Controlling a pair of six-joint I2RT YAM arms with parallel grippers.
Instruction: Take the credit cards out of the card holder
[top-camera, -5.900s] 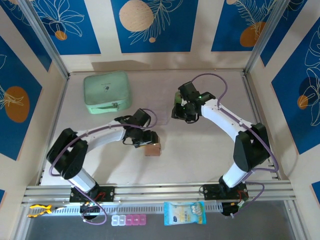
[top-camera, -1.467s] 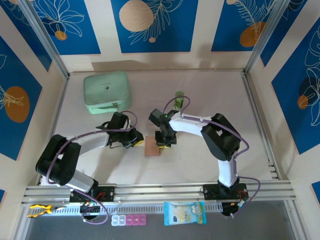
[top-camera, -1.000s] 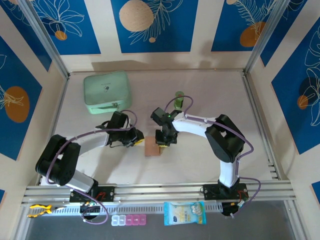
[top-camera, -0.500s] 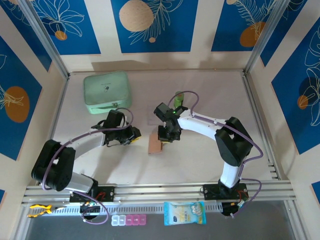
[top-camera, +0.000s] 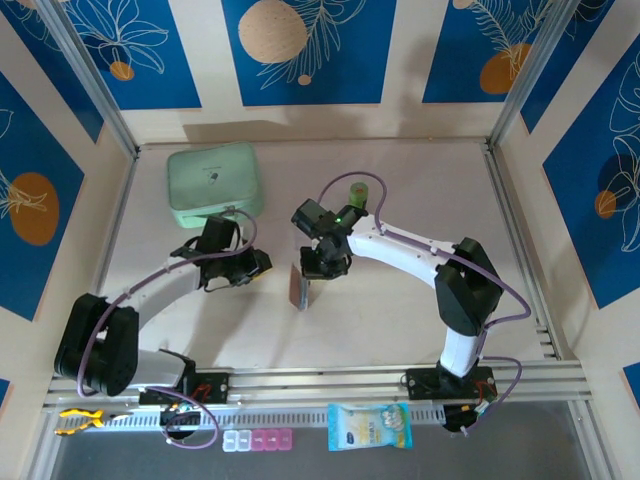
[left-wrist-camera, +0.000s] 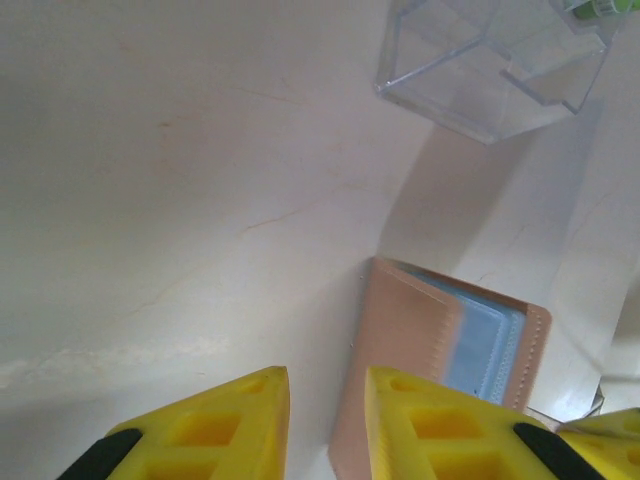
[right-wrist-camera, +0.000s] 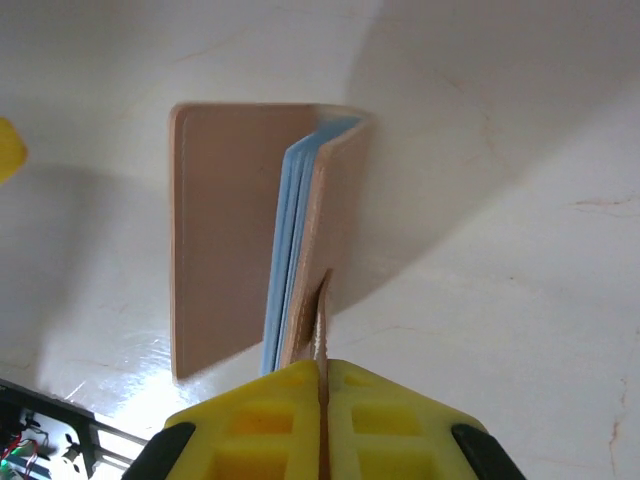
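The tan-pink card holder (top-camera: 299, 287) stands half open on its edge at the middle of the table. My right gripper (top-camera: 316, 264) is shut on a thin leather flap of one cover; the wrist view has the right gripper (right-wrist-camera: 322, 365) pinching that flap. The card holder (right-wrist-camera: 225, 230) hangs open below, with light blue leaves (right-wrist-camera: 287, 250) between its covers. I cannot tell whether these are the credit cards or pocket sleeves. My left gripper (top-camera: 252, 268) is just left of it, slightly open and holding nothing. In its own view the left gripper (left-wrist-camera: 326, 400) is close to the card holder (left-wrist-camera: 410, 340).
A mint-green zip case (top-camera: 213, 185) lies at the back left. A clear plastic box (left-wrist-camera: 490, 60) and a green cylinder (top-camera: 355, 193) stand behind the card holder. A snack packet (top-camera: 369, 426) and a pill box (top-camera: 258, 439) lie beyond the near rail.
The right gripper has raised the card holder from lying flat to standing on its edge and carried it slightly left. The left gripper has drawn back to the left.
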